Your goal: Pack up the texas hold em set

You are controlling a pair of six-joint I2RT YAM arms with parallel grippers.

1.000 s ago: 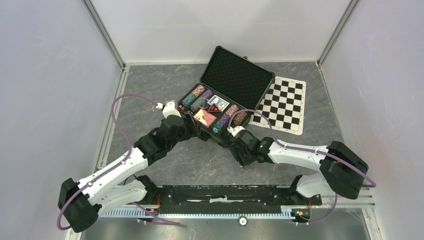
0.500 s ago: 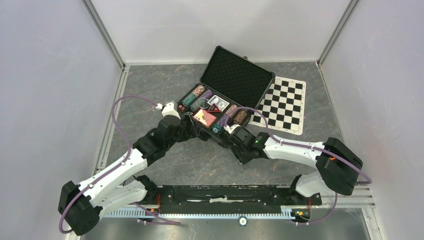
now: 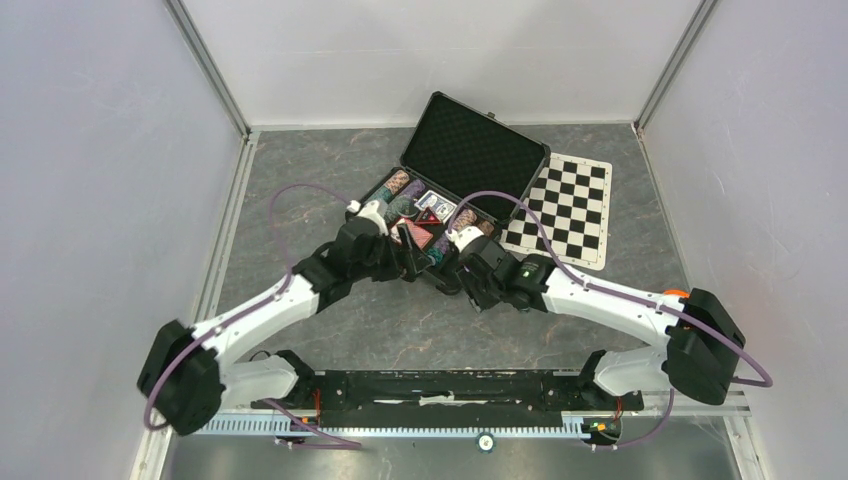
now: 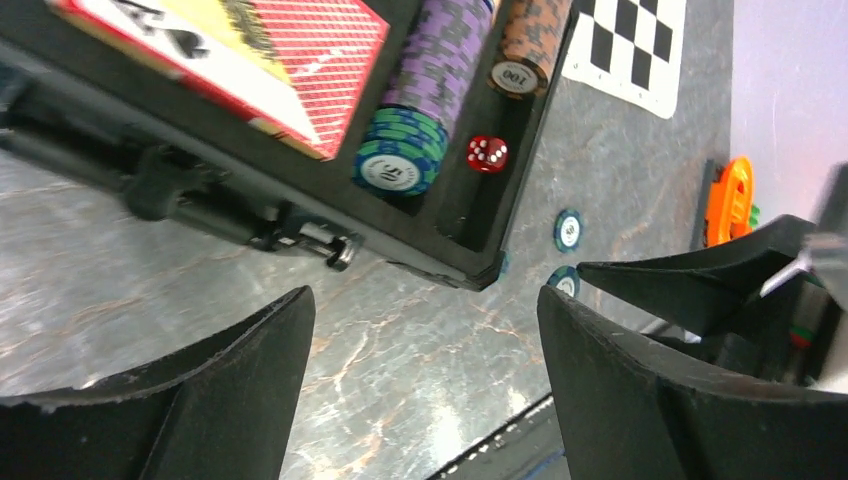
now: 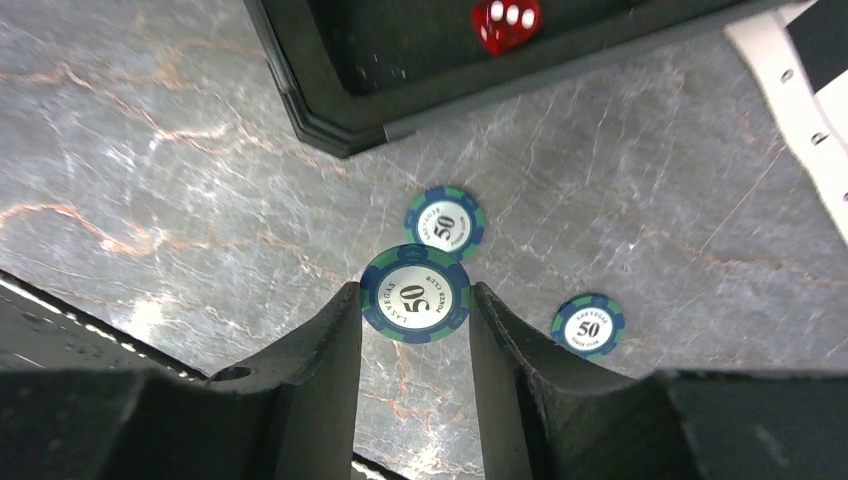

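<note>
**Right gripper pinches a teal chip beside the case; left gripper spread and empty**

The right gripper (image 5: 414, 300) is clamped on a teal chip (image 5: 415, 285) marked 50. One finger presses each side of its rim, and the printed face is turned up toward the wrist camera. The chip looks larger than the others around it; whether it touches the table (image 5: 150, 200) I cannot tell. A loose chip (image 5: 445, 222) lies flat on the grey surface just beyond it, close to the corner of the case (image 5: 330, 120). A second loose chip (image 5: 588, 325) lies a little apart from both.

The left gripper (image 4: 425, 297) has its fingers spread wide with nothing between them. It hangs over the table at the near wall of the case, touching nothing.

Inside the case, the left wrist view shows:
- a red card deck (image 4: 250, 60);
- a row of purple chips (image 4: 445, 50) ending in a few teal chips in the row (image 4: 398, 160);
- brown chips (image 4: 535, 35) beside them;
- a red die (image 4: 487, 153) in the foam slot by the near right corner.

From above, the case stands at the far middle of the table with its lid (image 3: 470, 150) raised and leaning away. A blue card deck (image 3: 437, 206) lies in the tray. The chequered mat (image 3: 568, 210) lies just to the right of the case. Both grippers meet at the case's near edge, the right one at its near right corner.
</note>
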